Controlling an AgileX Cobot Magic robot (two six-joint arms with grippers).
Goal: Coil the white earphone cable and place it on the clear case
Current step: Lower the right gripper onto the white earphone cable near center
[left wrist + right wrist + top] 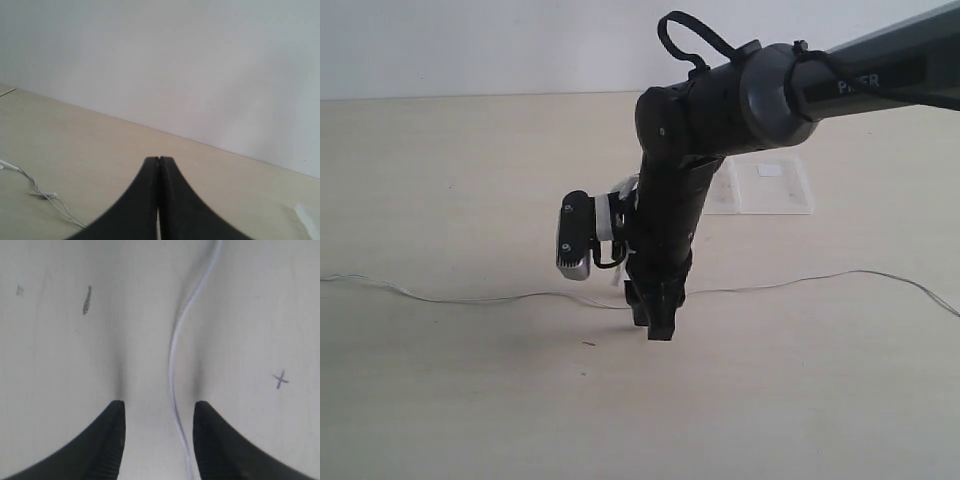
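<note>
Cable ends: the white earphone cable (470,297) ran off both side edges of the exterior view, so its ends were cut off.
Cable middle: a short stretch was hidden behind the right gripper (658,328).
Small lump on the wire (51,195): too small to identify.
Right arm (670,200): cropped by the exterior view's edge.
Clear case (775,185): one half was mostly hidden behind the right arm; its label (770,170) was too small to read.
Pale corner (306,216): blurred, cropped, unidentifiable.
</note>
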